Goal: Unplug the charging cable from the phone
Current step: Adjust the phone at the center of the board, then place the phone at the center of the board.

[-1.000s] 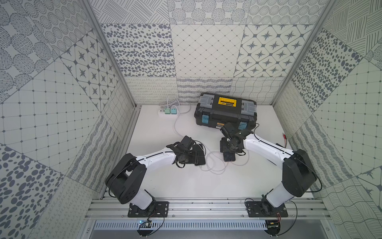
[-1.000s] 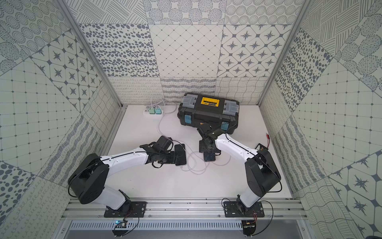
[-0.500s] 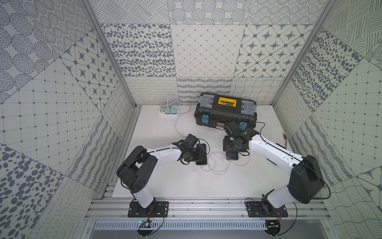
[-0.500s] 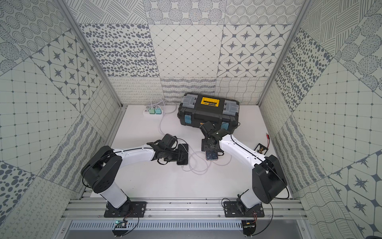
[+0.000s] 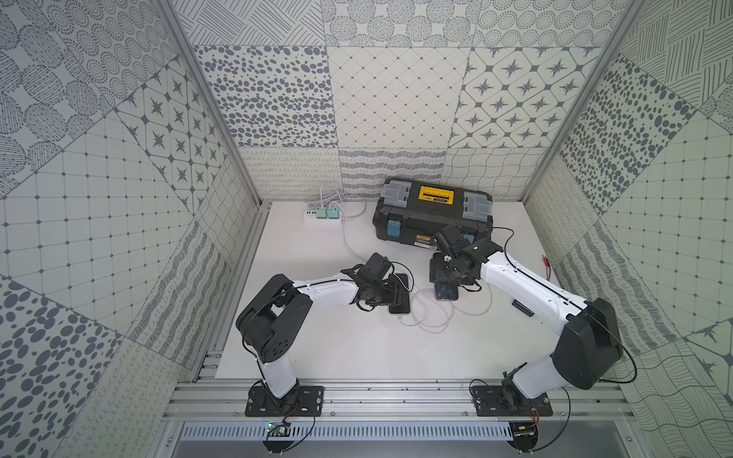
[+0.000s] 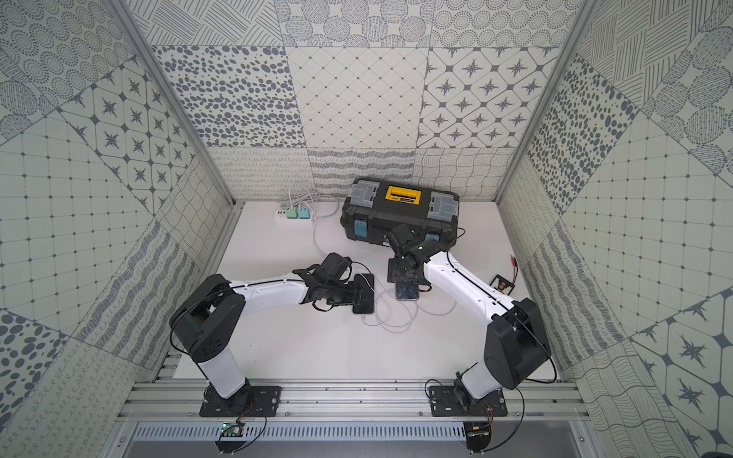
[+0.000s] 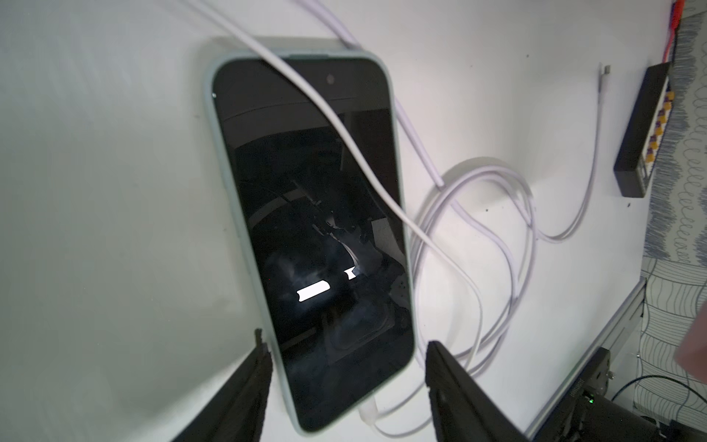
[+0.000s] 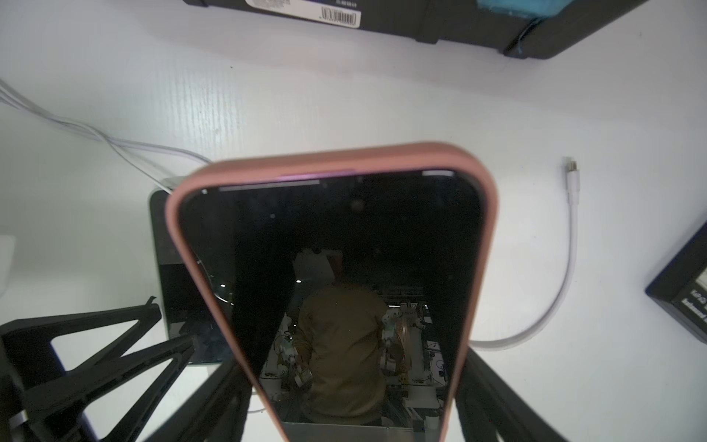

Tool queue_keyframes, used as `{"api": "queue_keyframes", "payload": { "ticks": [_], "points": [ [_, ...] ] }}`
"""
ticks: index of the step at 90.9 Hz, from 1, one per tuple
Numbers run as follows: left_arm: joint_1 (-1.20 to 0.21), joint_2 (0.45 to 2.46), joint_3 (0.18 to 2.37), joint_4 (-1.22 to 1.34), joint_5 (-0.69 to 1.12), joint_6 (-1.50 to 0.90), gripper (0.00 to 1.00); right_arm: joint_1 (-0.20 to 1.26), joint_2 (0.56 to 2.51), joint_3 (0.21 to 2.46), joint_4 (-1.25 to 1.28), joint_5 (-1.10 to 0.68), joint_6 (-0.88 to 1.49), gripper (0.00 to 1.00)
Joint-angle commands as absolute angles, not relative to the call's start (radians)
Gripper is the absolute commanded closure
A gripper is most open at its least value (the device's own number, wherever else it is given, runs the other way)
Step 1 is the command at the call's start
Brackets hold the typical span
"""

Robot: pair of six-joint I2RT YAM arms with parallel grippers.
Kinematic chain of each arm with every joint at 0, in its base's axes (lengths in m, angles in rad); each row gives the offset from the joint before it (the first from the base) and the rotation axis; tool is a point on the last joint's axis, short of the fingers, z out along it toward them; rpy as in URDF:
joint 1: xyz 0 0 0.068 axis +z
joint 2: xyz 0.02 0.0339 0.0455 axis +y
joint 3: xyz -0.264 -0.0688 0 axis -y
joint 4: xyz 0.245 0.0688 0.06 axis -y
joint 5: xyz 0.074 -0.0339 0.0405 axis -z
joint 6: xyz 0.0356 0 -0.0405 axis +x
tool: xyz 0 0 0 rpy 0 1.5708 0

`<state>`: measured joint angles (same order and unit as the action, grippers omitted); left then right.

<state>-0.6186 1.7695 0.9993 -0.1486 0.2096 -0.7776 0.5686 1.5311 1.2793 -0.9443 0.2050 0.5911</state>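
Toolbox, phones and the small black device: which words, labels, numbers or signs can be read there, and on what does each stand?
No text can be read with certainty.
Yellow handle of the black toolbox: marks too small to read.
White sticker on the toolbox front: a barcode, its print blurred.
Small black device: white lettering, blurred and cut off.
Screens of the pink-cased phone and green-cased phone: dark, no text.
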Motion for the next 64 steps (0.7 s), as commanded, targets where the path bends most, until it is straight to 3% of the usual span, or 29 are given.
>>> {"api": "queue_keyframes", "payload": {
  "ticks": [1, 36, 64],
  "points": [
    [-0.582, 1.669, 0.955, -0.181, 0.175, -0.782, 0.33, 0.593, 1.565, 1.361, -0.935, 0.183, 0.596, 0.45],
    [-0.483, 1.274, 0.797, -0.439, -0.077, -0.766, 0.31, 0.777, 1.828, 1.592, -0.942, 0.074, 0.663, 0.45],
    [-0.438, 1.062, 0.723, -0.559, -0.122, -0.744, 0.28, 0.885, 2.009, 1.746, -0.943, 0.022, 0.748, 0.45]
  ]
}}
